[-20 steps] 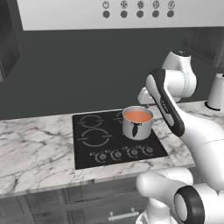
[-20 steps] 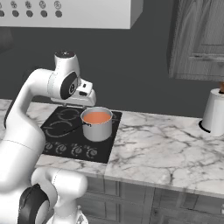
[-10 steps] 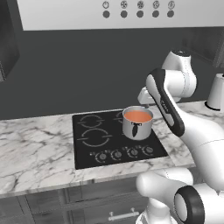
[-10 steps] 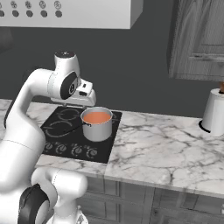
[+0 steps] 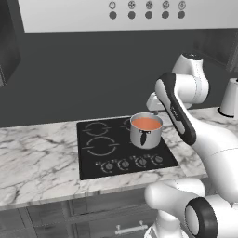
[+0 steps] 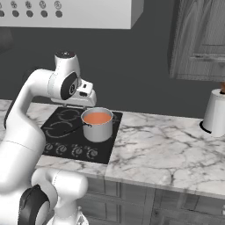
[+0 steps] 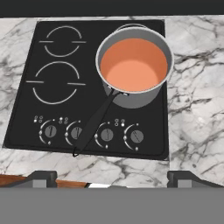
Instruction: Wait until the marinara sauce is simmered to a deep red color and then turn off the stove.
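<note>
The marinara sauce (image 7: 133,64) is a smooth orange-red disc in a shiny steel pot (image 7: 135,98) on the front right burner of the stove (image 7: 26,122). The pot's dark handle (image 7: 94,124) runs toward the front knobs (image 7: 106,135). My gripper (image 7: 114,179) hangs high above the cooktop's front edge, open, with nothing between its fingertips (image 7: 41,177). From the base cameras the sauce (image 5: 146,123) (image 6: 97,117) looks the same orange-red, with the hand in front of and high above the pot (image 5: 145,135).
Marble counter (image 6: 167,149) runs on both sides of the stove. A white canister (image 6: 215,114) stands at the far right under grey wood cabinets (image 6: 197,39). A hood panel with round buttons (image 5: 148,9) hangs overhead.
</note>
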### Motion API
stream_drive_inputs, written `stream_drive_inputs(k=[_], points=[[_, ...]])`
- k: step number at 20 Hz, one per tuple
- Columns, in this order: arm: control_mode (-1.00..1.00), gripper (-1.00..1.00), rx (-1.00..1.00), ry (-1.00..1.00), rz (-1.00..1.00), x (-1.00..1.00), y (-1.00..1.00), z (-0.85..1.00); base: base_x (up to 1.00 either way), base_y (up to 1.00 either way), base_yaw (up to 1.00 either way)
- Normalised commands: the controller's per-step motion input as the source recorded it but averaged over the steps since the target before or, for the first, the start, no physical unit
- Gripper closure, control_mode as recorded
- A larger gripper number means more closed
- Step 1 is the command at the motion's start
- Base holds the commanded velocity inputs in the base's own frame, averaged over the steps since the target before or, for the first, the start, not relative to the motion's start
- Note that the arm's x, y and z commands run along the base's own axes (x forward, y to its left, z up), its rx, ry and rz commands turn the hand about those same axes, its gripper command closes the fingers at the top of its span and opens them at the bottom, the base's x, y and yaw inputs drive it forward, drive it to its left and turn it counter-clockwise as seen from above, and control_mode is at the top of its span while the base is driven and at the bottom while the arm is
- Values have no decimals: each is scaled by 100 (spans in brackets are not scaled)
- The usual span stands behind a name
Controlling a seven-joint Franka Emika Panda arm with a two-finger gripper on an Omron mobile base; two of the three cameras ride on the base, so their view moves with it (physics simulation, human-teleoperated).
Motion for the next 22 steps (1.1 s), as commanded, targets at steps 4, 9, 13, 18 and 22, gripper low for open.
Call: stream_drive_inputs(k=[4,9,13,18,22], points=[[-100,-100,0,0,0,0,0,0,0,0,0],[-100,-100,0,0,0,0,0,0,0,0,0],[-100,-100,0,0,0,0,0,0,0,0,0],[-100,-100,0,0,0,0,0,0,0,0,0],[-100,-100,0,0,0,0,0,0,0,0,0]])
